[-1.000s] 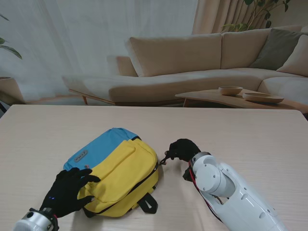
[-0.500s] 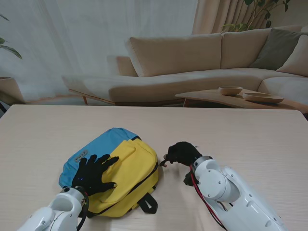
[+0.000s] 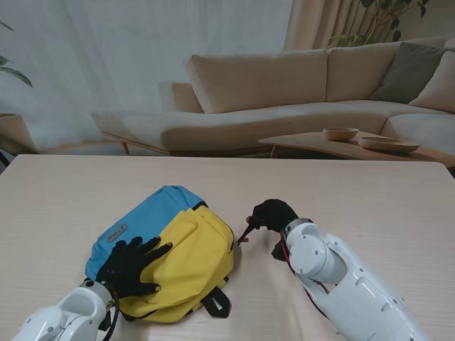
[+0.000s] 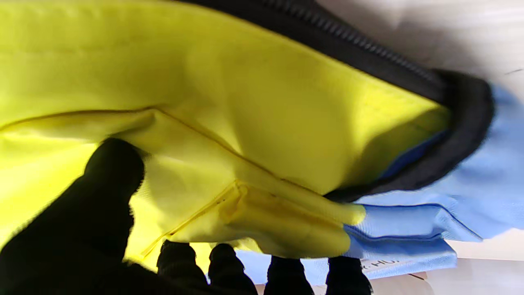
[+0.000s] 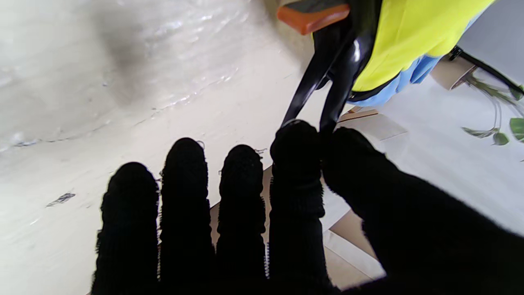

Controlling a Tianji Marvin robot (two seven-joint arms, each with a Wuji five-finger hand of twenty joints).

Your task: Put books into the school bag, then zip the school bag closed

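Observation:
The yellow and blue school bag (image 3: pixel 170 249) lies flat on the table in front of me, its black zip (image 4: pixel 360 45) running along the yellow side. My left hand (image 3: pixel 130 266) rests spread on the yellow front pocket (image 4: pixel 229 172), fingers apart, pressing down without gripping. My right hand (image 3: pixel 271 215) is at the bag's right edge, thumb and index finger pinched on the black zip pull (image 5: pixel 323 86), which hangs by an orange tab (image 5: pixel 313 16). No books show in any view.
The light wooden table (image 3: pixel 370 192) stretches around the bag. A black strap loop (image 3: pixel 215 302) sticks out at the bag's near edge. Beyond the table stand a beige sofa (image 3: pixel 298 92) and a low table with bowls (image 3: pixel 370 141).
The left hand slid from the bag's near left corner up onto the yellow pocket and now sits slightly nearer me. The bag shifted and flattened a little. The right hand stayed at the zip pull.

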